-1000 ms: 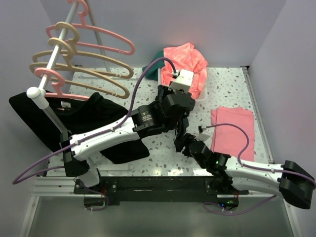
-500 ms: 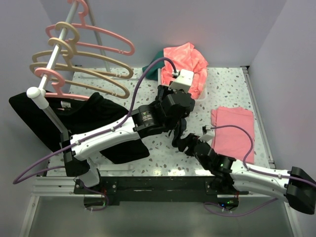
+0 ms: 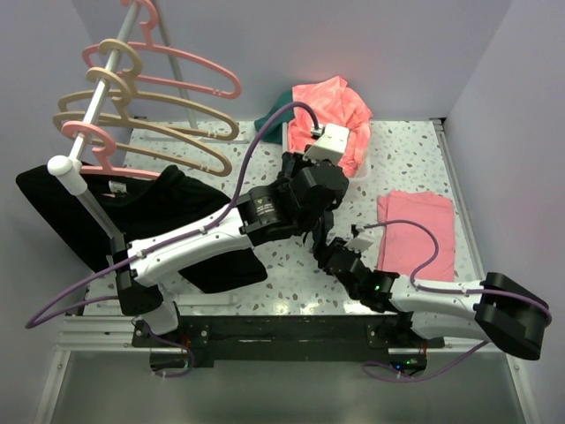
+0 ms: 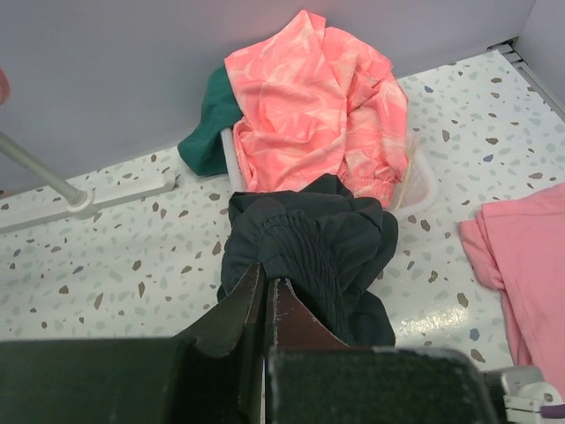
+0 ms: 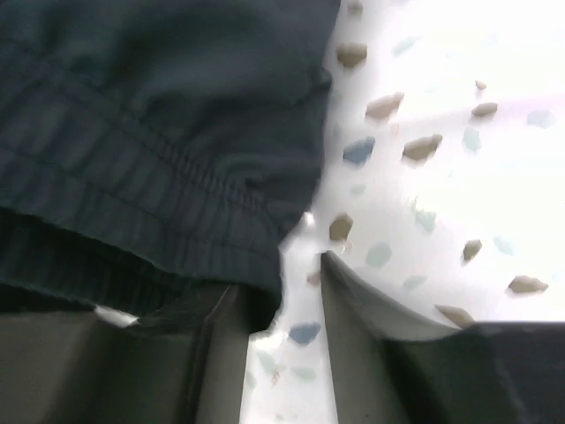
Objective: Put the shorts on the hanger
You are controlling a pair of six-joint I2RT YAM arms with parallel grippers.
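Observation:
The shorts [image 4: 309, 252], dark navy with a ribbed waistband, hang bunched above the speckled table from my left gripper [image 4: 267, 284], which is shut on their waistband. In the right wrist view the shorts [image 5: 150, 132] fill the upper left, and their hem drapes over the left fingertip. My right gripper [image 5: 282, 278] has its jaws a little apart, with bare table showing between them. From above, my right gripper [image 3: 328, 254] sits just below my left gripper [image 3: 318, 231]. The tan hanger [image 3: 177, 108] hangs on the rail at far left, among others like it.
A black T-shirt [image 3: 132, 212] hangs at left under the rail [image 3: 93, 97], beside pink hangers [image 3: 207, 75]. A white basket [image 4: 422, 190] at the back holds a salmon-pink garment [image 4: 309, 106] and a green one [image 4: 205, 132]. A folded pink cloth [image 3: 417, 234] lies at right.
My right arm stayed under the hanging shorts, and its jaws narrowed markedly. The left arm kept still with the shorts.

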